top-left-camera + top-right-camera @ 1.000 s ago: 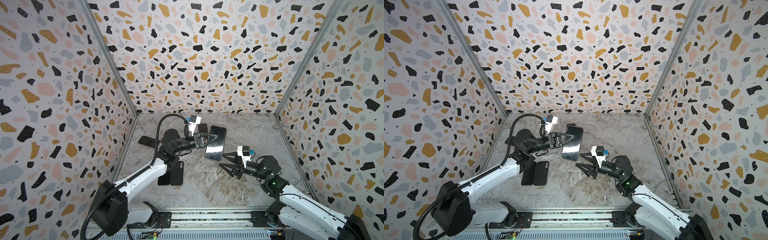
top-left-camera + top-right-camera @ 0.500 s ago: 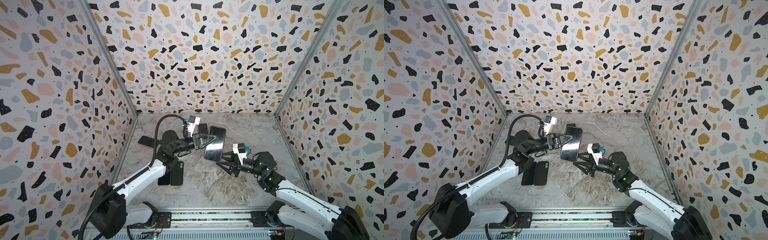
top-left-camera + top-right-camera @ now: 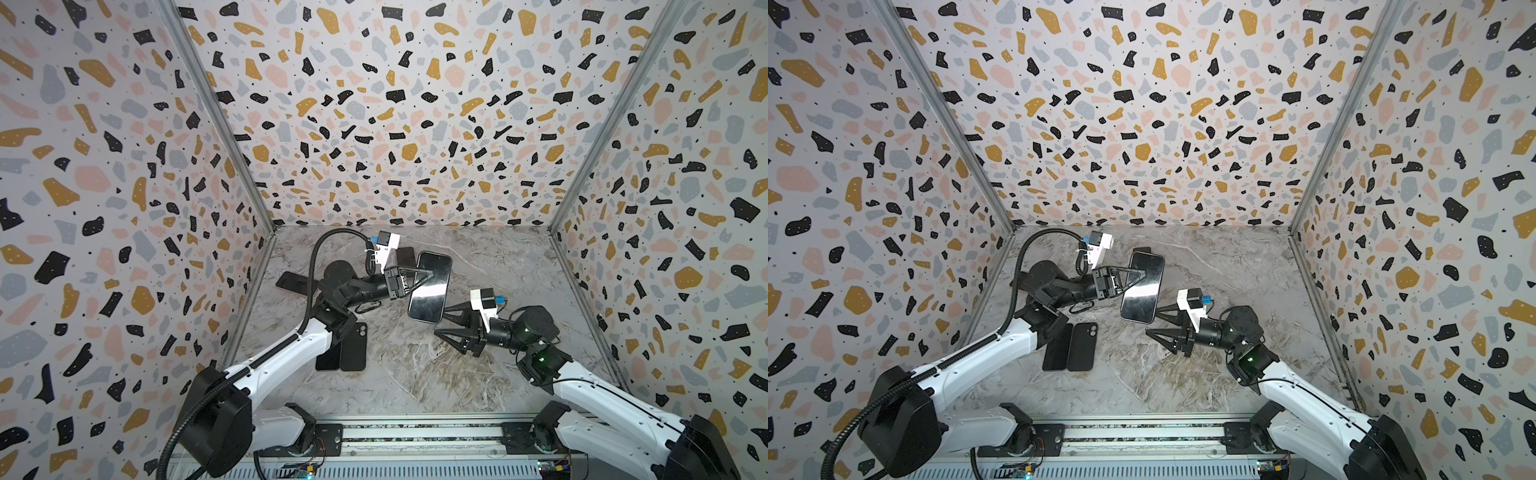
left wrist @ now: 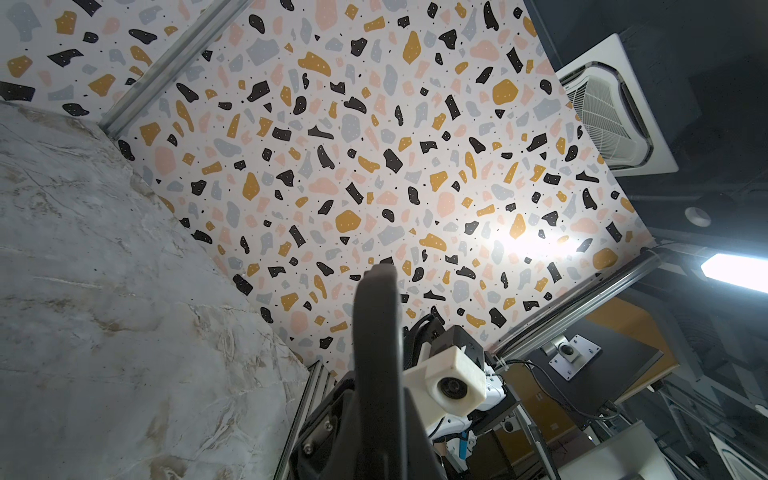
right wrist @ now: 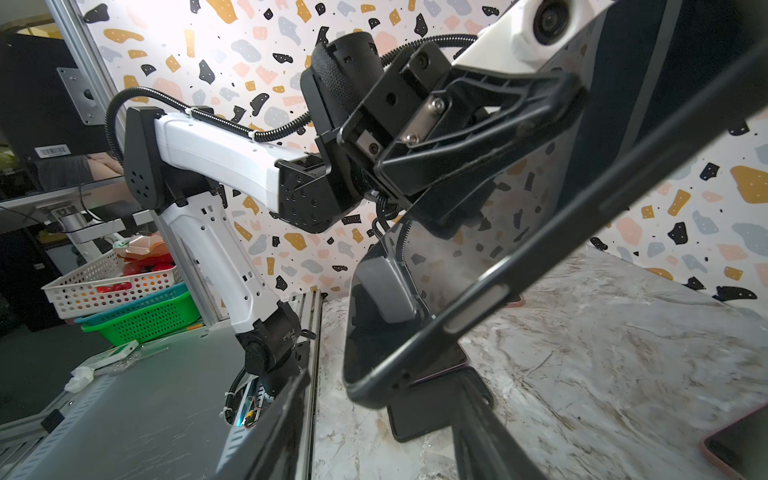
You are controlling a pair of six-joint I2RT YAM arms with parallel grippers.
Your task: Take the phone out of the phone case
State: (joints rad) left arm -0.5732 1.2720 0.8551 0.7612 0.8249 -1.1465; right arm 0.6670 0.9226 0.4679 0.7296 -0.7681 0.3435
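Observation:
In both top views the phone [image 3: 430,291] [image 3: 1141,293], dark with a glossy screen and still in its dark grey phone case [image 5: 540,253], hangs tilted above the marble floor. My left gripper [image 3: 428,274] [image 3: 1144,274] is shut on its long edge. The left wrist view shows the case edge-on [image 4: 376,332], rising from between the jaws of that gripper [image 4: 374,419]. My right gripper [image 3: 438,325] [image 3: 1151,324] stands open just below the phone's lower end. In the right wrist view the case's bottom corner sits between the spread fingers of the right gripper [image 5: 384,388].
Two dark phones or cases [image 3: 353,347] [image 3: 1081,347] lie side by side under the left arm. More lie by the left wall [image 3: 291,282] and behind the held phone [image 3: 405,257]. A black case [image 5: 432,409] and a pink-edged phone [image 5: 739,440] rest on the floor.
The right gripper has edged left toward the phone's lower end, and its fingers stand as wide as before. The left gripper and phone have hardly moved.

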